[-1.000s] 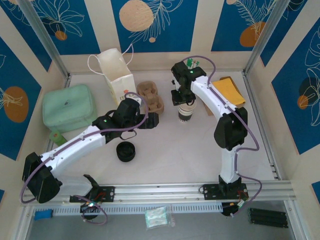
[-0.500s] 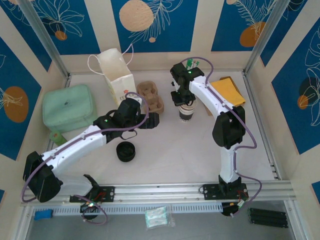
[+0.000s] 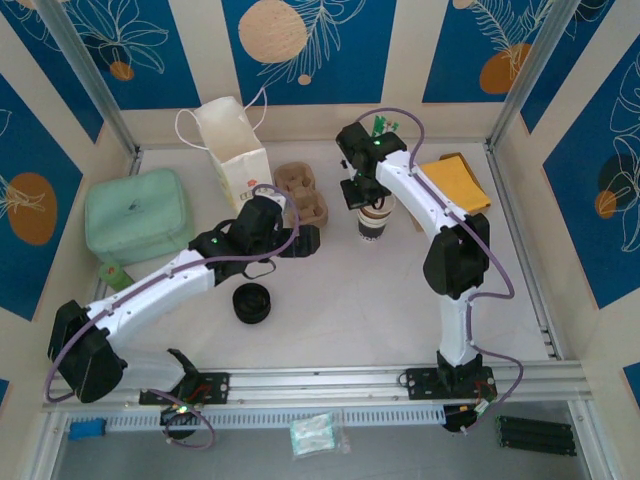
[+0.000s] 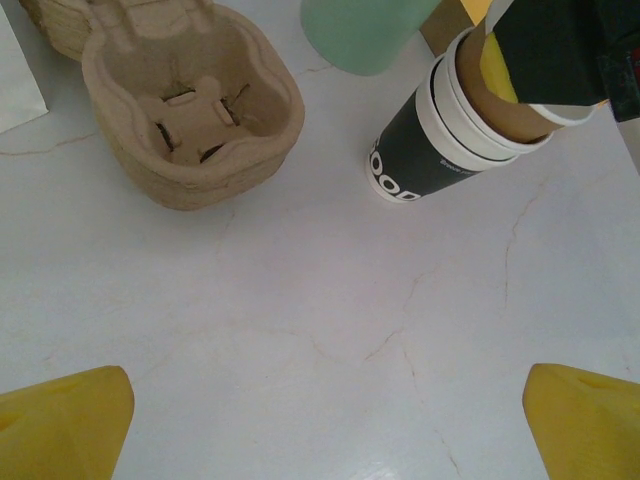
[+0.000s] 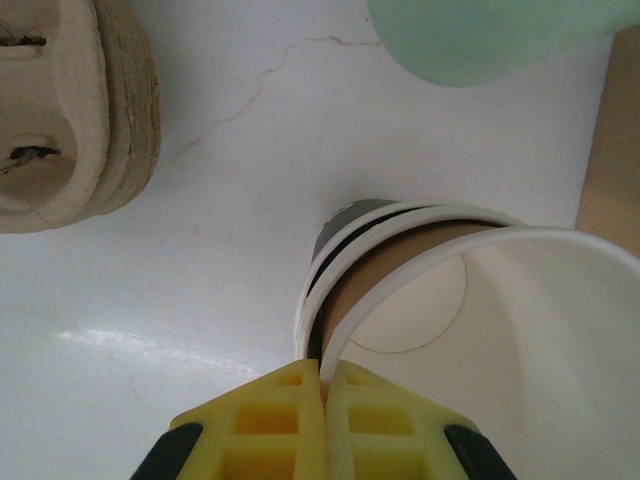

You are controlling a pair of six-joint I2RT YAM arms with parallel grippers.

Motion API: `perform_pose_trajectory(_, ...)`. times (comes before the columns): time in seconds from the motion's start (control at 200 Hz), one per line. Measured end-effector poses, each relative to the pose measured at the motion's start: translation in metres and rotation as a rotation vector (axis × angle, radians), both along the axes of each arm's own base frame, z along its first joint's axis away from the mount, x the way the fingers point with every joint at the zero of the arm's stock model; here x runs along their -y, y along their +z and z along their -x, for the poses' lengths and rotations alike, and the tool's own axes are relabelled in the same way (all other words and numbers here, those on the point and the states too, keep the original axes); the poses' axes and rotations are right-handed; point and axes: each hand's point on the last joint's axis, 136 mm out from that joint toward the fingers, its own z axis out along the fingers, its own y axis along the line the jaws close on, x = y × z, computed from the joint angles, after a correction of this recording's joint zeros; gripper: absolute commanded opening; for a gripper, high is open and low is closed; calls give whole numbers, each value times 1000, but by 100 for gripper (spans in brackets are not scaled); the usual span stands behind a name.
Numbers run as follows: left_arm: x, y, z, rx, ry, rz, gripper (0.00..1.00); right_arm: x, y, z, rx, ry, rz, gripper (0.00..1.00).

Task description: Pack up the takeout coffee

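The takeout coffee cup [image 3: 372, 228] stands right of centre as a nested stack, with a black lower band [image 4: 415, 155] and white rolled rims. The topmost cup [image 5: 520, 330] sits tilted and partly raised out of the others, its brown wall showing below the rim. My right gripper [image 5: 325, 375] is shut on that cup's white rim, one yellow finger inside and one outside; it hangs over the stack [image 3: 365, 195]. My left gripper [image 3: 305, 240] is open just left of the stack, high over bare table, with its yellow fingertips [image 4: 60, 425] wide apart.
A pulp cup carrier [image 3: 302, 193] lies left of the stack. A mint-green cup [image 4: 365, 30] stands just behind it. A white paper bag [image 3: 235, 150] is at the back left, a mint pouch [image 3: 137, 213] far left, a black lid [image 3: 251, 302] in front, and a yellow-orange packet [image 3: 455, 180] to the right.
My right gripper has shifted slightly back and left while holding the top cup's rim, tilting it. The left arm has barely moved.
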Motion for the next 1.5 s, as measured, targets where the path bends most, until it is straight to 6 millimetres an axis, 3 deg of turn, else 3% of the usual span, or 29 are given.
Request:
perform_pose_trajectory(0.34, 1, -2, 0, -4, -1, -4, 100, -4, 28, -3, 79, 32, 50, 0)
perform_pose_trajectory(0.6, 2, -2, 1, -8, -4, -1, 100, -5, 82, 4, 194, 46, 21, 0)
perform_pose_trajectory(0.8, 3, -3, 1, -10, -3, 1, 99, -19, 129, 32, 283, 99, -34, 0)
perform_pose_trajectory(0.96, -3, -17, 4, -29, 15, -13, 100, -34, 148, 65, 313, 153, -78, 0)
perform_pose_trajectory(1.06, -10, -28, 9, -41, 30, -29, 100, -42, 143, 91, 293, 189, -89, 0)
perform_pose_trajectory(1.17, -21, -34, 13, -39, 58, -42, 99, -49, 125, 118, 244, 221, -88, 0)
perform_pose_trajectory(1.501, -55, -33, 28, 5, 146, -37, 99, -60, 29, 184, 49, 232, -66, 0)
